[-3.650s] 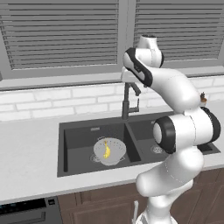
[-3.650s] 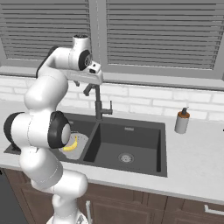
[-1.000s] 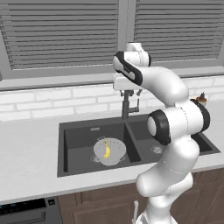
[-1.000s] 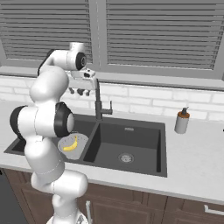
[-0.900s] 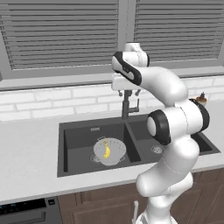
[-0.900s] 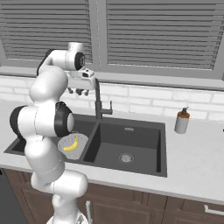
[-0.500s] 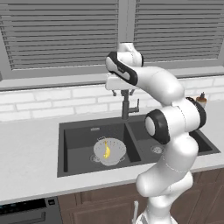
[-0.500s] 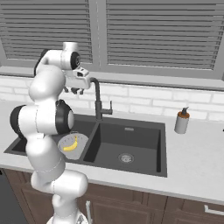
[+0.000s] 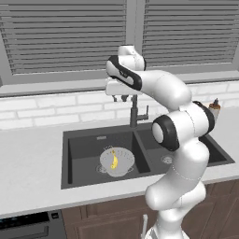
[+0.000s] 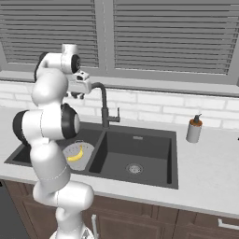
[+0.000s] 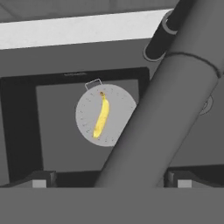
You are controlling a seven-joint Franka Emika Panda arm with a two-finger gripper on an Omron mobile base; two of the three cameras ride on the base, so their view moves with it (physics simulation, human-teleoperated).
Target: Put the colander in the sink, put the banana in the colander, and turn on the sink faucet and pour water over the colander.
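Note:
The light grey colander (image 9: 117, 162) stands in the left basin of the dark sink (image 9: 83, 154), with the yellow banana (image 9: 114, 160) lying inside it. My gripper (image 9: 120, 97) hangs open high above that basin, at the hooked end of the sink faucet (image 9: 134, 112). From the right base view the gripper (image 10: 76, 95) meets the faucet (image 10: 104, 108) spout tip. In the hand view the spout (image 11: 170, 100) runs diagonally between my fingers, close to the right fingertip (image 11: 180, 180). Far below it lie the colander (image 11: 118, 105) and the banana (image 11: 101, 116). No water shows.
A brown-topped soap bottle (image 10: 193, 129) stands on the counter right of the sink (image 10: 140, 144). White brick backsplash and shuttered windows run behind the faucet. Pale counter surrounds the sink on both sides.
My hand has moved left along the faucet's top, and the spout now arches toward the left basin with it. Colander and banana have stayed put.

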